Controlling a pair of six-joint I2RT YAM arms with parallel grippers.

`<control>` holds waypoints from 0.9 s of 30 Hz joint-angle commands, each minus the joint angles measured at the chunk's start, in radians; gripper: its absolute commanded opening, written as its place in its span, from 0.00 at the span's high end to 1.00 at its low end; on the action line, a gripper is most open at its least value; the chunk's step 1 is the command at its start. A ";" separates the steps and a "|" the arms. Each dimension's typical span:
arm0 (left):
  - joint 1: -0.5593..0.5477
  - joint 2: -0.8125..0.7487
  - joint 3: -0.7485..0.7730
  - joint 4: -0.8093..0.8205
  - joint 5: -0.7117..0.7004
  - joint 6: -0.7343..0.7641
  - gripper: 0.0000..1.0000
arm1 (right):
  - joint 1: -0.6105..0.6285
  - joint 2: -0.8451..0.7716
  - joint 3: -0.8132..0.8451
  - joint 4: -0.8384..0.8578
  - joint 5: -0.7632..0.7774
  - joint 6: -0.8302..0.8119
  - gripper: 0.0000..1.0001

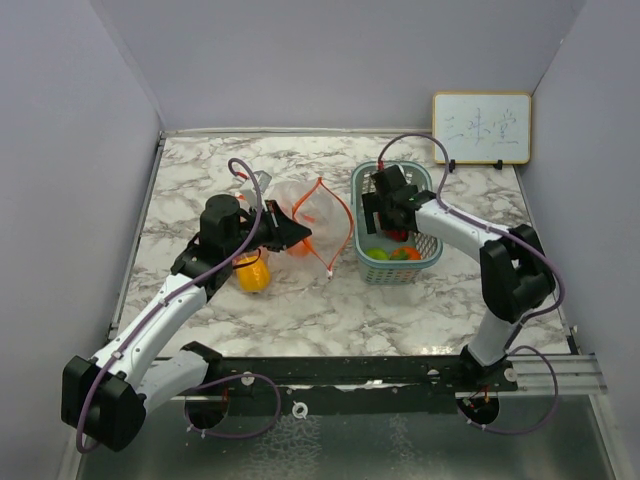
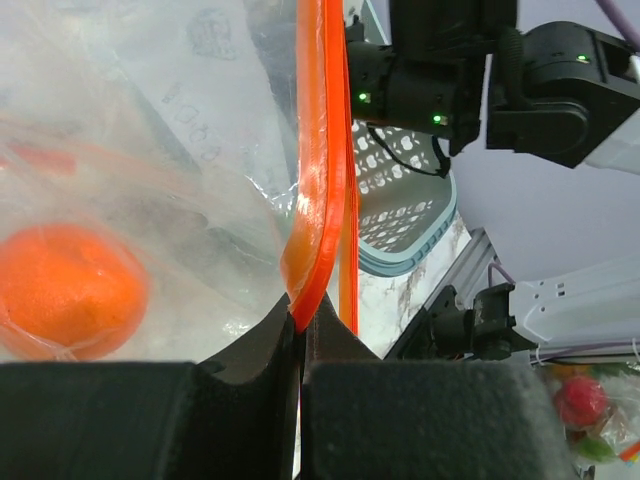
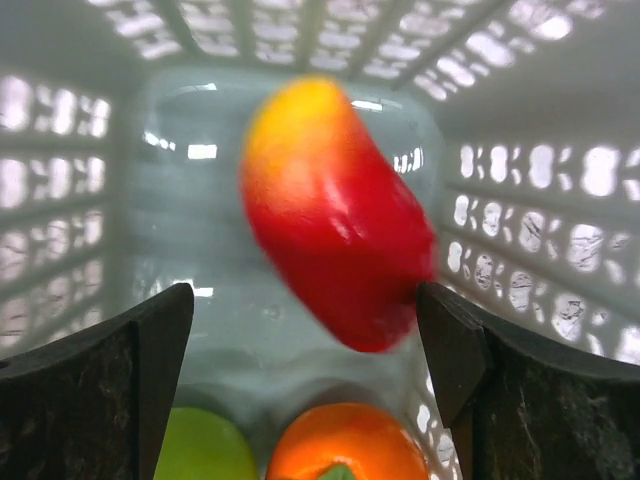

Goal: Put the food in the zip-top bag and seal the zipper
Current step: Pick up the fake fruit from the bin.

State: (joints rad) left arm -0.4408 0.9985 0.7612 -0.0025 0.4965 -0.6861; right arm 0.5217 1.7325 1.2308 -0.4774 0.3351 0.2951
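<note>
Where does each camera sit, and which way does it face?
Top external: above and behind, looking down on the marble table; left arm and right arm show.
Left wrist: on the left arm, looking along shut left fingers at the pinched zipper; right arm beyond.
Right wrist: on the right arm, looking into the teal basket past open right fingers at a red-yellow fruit.
Shared: all three show the basket.

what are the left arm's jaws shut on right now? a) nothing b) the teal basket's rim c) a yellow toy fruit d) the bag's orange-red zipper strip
d: the left wrist view shows the left jaws pinched shut on the zipper strip of the clear bag.
</note>
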 commanded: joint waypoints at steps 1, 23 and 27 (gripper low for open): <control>0.000 -0.018 0.034 -0.006 -0.010 0.022 1.00 | -0.014 0.067 -0.026 0.009 0.023 0.003 0.05; 0.002 -0.006 0.009 0.016 -0.023 0.013 1.00 | -0.015 -0.412 -0.162 0.229 -0.375 -0.086 0.76; 0.002 0.004 0.006 0.019 -0.028 0.015 1.00 | 0.001 -0.566 -0.193 0.324 -0.736 -0.087 0.76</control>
State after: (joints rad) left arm -0.4408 0.9989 0.7612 -0.0223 0.4889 -0.6781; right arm 0.5087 1.3098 1.0615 -0.3050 0.0135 0.2325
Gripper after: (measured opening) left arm 0.018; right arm 0.480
